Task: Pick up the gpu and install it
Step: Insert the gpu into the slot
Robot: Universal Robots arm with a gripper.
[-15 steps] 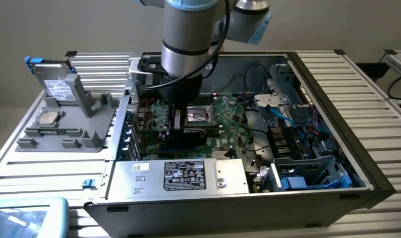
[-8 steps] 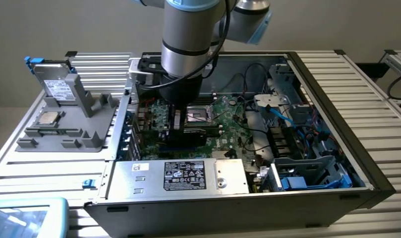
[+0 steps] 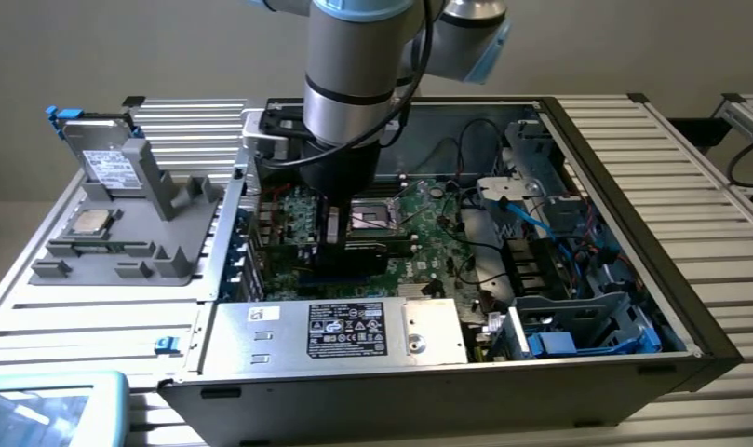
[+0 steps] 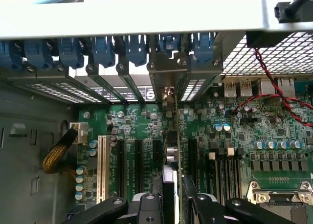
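Nearest, we see the fingers (image 4: pixel 149 209) clenched on the gpu (image 4: pixel 175 136), held edge-on. Its long axis runs straight away from them, above the motherboard (image 4: pixel 234 150) slots, toward the rear brackets (image 4: pixel 122 82). In the exterior view this is left of centre.

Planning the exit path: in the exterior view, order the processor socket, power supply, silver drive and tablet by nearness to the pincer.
Pincer closed on the graphics card.
1. Processor socket, right beside it.
2. Power supply, toward the camera.
3. Silver drive, on the grey stand, exterior view's left.
4. Tablet, lower left corner.
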